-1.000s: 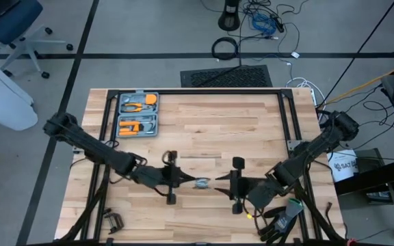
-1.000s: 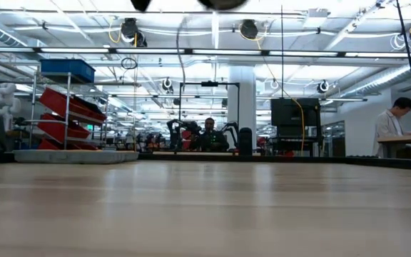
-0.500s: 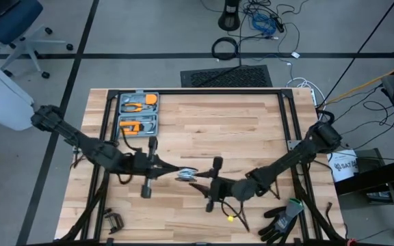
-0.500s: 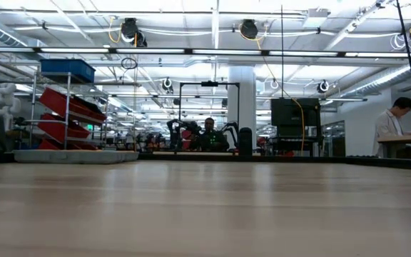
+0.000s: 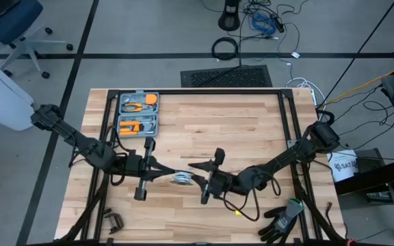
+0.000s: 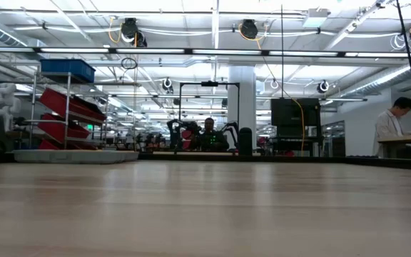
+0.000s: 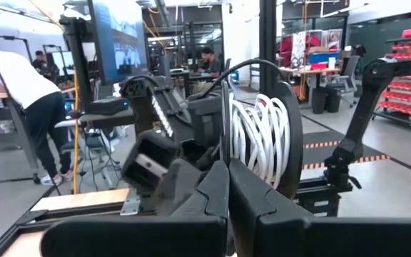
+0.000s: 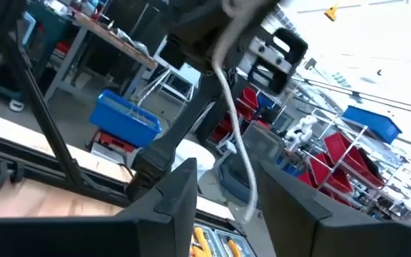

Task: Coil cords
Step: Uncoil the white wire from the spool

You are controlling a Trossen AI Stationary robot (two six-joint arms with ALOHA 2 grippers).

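I see left gripper [image 5: 161,173] clamped on reel [image 5: 181,178]; right gripper [image 5: 198,179] open w/ cord [image 8: 235,153] between fingers—slip risk, coil may unwind.

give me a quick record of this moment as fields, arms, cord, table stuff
left gripper: over the table's front middle, fingers shut on the reel
reel: white cord wound on it, held by the left gripper above the table
white cord: loose end hanging past the right gripper's fingers
right gripper: facing the left one, fingers open, beside the reel
tool case: open, back left of the table
table: wooden
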